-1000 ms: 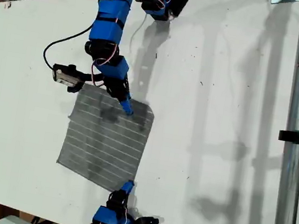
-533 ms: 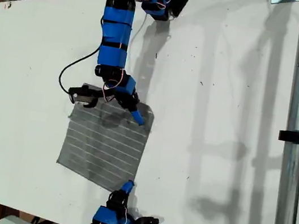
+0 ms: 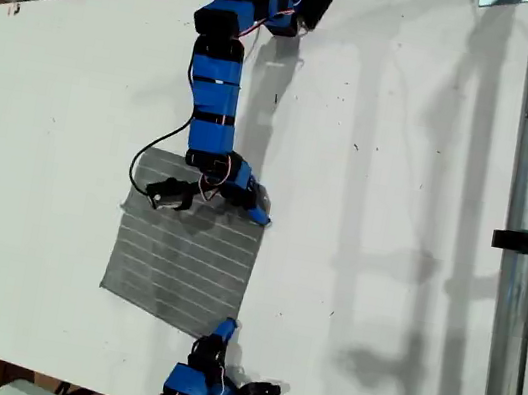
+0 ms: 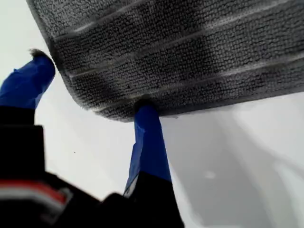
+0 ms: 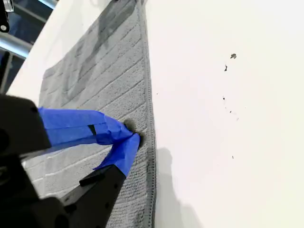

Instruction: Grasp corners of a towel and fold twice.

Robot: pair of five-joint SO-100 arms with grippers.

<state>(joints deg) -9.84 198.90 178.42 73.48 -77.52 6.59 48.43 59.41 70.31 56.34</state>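
The towel (image 3: 182, 260) is lying flat on the desk (image 3: 390, 229), close to its edge at the exterior view's bottom. My second gripper (image 5: 133, 137) is pressing tip to tip on the cloth's side hem; whether fabric is pinched I cannot tell. My first gripper (image 4: 92, 81) is gaping wide at a corner (image 4: 102, 111) with one finger touching the hem, so it should be sliding that finger under before closing.

The towel (image 4: 180, 57) runs off the first wrist view's frame, hiding most of it.
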